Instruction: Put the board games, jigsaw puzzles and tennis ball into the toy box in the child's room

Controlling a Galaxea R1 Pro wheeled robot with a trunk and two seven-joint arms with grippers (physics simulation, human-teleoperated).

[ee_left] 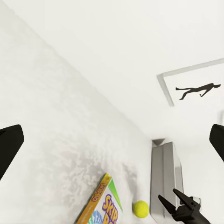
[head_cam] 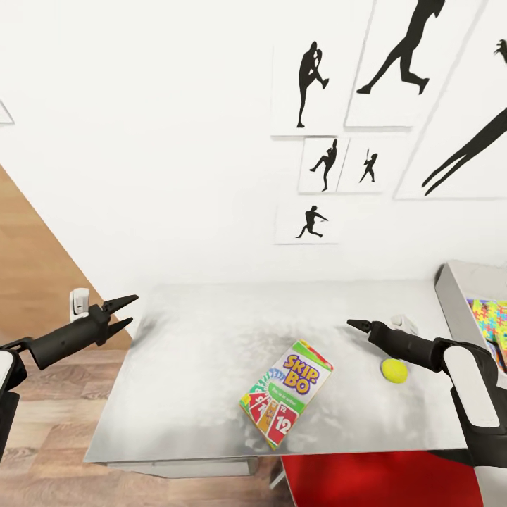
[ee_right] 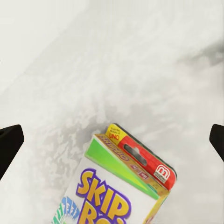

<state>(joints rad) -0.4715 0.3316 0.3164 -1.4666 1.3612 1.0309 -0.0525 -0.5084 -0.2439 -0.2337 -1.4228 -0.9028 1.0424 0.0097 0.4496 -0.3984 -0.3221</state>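
A SKIP-BO board game (head_cam: 285, 401) (ee_right: 126, 186) (ee_left: 105, 207) lies flat near the front edge of the light-grey table (head_cam: 197, 352). To its right rests the small yellow tennis ball (head_cam: 394, 370) (ee_left: 141, 208). The grey toy box (head_cam: 452, 292) (ee_left: 163, 177) stands at the table's right end, and a multicoloured jigsaw puzzle (head_cam: 491, 318) shows inside it. My left gripper (head_cam: 131, 310) (ee_left: 112, 142) hovers open at the table's left edge. My right gripper (head_cam: 355, 325) (ee_right: 112, 140) (ee_left: 175, 198) is open and empty, above the table just left of the ball.
A white wall with black athlete silhouette prints (head_cam: 313, 84) rises behind the table. Wood-plank floor (head_cam: 42, 394) lies to the left. Something red (head_cam: 380, 479) sits below the table's front edge on the right.
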